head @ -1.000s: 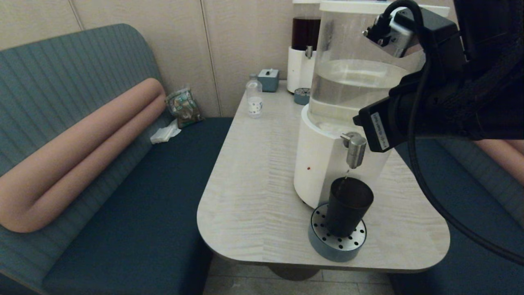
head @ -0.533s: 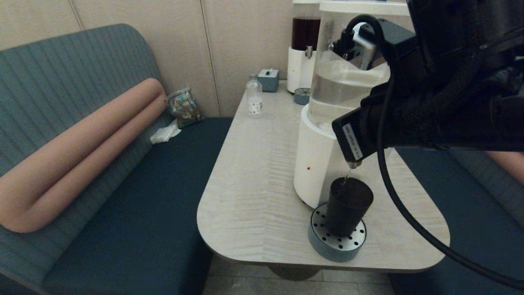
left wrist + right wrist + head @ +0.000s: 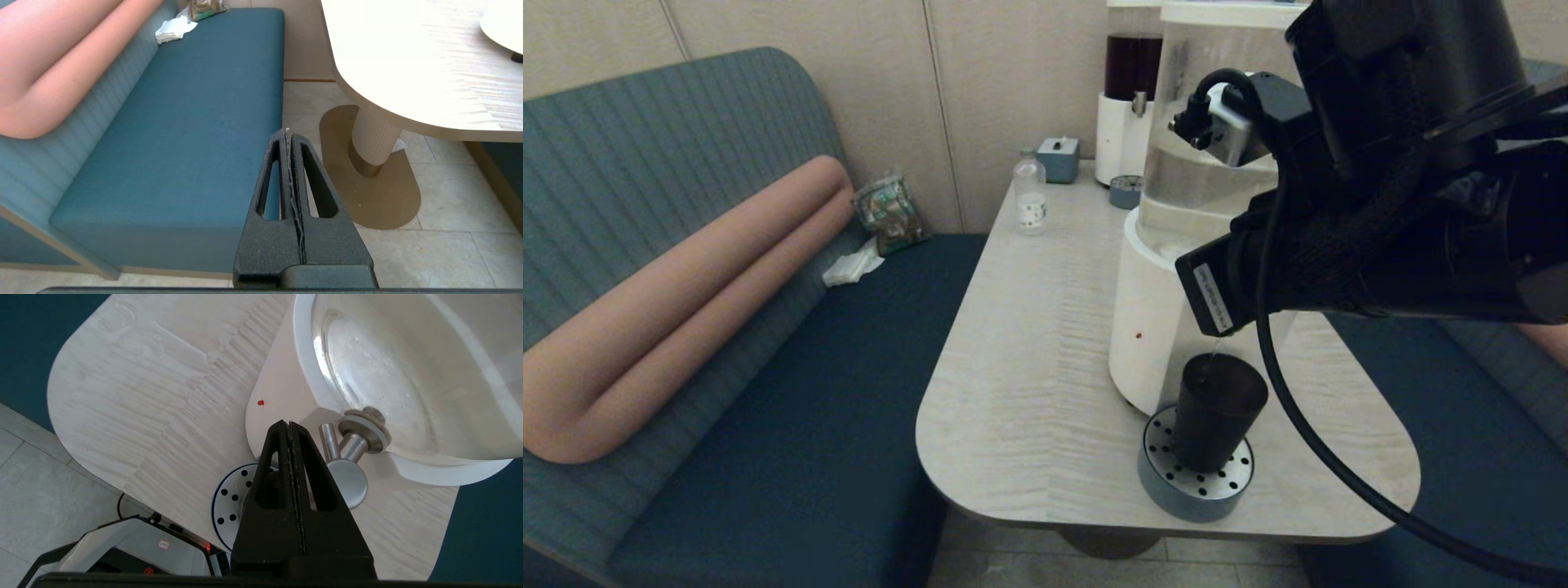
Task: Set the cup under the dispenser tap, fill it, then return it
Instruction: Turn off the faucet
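The black cup (image 3: 1217, 408) stands upright on the round perforated drip tray (image 3: 1194, 482), in front of the large dispenser's white base (image 3: 1152, 327). A thin trickle shows just above the cup's rim. In the head view my right arm hides the dispenser tap. The right wrist view shows the steel tap (image 3: 347, 477) close beside my right gripper (image 3: 289, 423), which is shut and empty; whether they touch is unclear. There the fingers cover most of the cup (image 3: 267, 486). My left gripper (image 3: 288, 132) is shut and parked low beside the table, over the bench edge and floor.
At the table's far end stand a small clear bottle (image 3: 1030, 196), a blue-grey box (image 3: 1058, 158), the dark-liquid dispenser (image 3: 1131, 98) and its small tray (image 3: 1125, 191). The blue bench (image 3: 809, 392) carries a snack packet (image 3: 890, 211) and a tissue (image 3: 852, 265). The drip tray sits near the table's front edge.
My right arm has swung left and down across the dispenser's front, so it now covers the tap in the head view. The cup has stayed on the tray.
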You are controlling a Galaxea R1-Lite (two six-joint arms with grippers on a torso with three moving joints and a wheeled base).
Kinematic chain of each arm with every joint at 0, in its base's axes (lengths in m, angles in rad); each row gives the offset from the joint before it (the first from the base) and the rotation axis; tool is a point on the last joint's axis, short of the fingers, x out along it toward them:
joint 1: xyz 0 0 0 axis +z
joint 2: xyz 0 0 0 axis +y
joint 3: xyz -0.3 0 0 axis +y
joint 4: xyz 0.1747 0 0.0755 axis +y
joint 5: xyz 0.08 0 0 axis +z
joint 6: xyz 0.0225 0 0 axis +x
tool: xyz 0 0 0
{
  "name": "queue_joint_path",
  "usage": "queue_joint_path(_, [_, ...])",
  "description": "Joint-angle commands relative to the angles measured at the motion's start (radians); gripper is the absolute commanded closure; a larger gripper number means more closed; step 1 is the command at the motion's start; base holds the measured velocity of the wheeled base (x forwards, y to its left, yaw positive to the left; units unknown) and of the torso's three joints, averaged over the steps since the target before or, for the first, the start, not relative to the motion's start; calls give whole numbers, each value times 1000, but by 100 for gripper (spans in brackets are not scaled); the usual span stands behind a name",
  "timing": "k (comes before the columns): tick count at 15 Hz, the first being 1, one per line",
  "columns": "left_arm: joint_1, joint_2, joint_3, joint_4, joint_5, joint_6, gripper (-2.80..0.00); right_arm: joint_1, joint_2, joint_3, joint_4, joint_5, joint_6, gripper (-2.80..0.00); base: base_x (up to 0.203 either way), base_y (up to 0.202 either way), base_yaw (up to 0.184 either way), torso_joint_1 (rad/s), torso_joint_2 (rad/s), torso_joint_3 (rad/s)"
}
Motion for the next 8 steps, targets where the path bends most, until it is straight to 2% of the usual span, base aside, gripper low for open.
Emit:
queue_joint_path(1, [1,2,0,0,0,0,0,-1,6,1,3,-3,2,0,0,0,0,0,0,0])
queue_joint_path(8, [0,2,0,-1,0,0,0,-10,13,9,-2,-4,14,0,0,0,0,0,0,0])
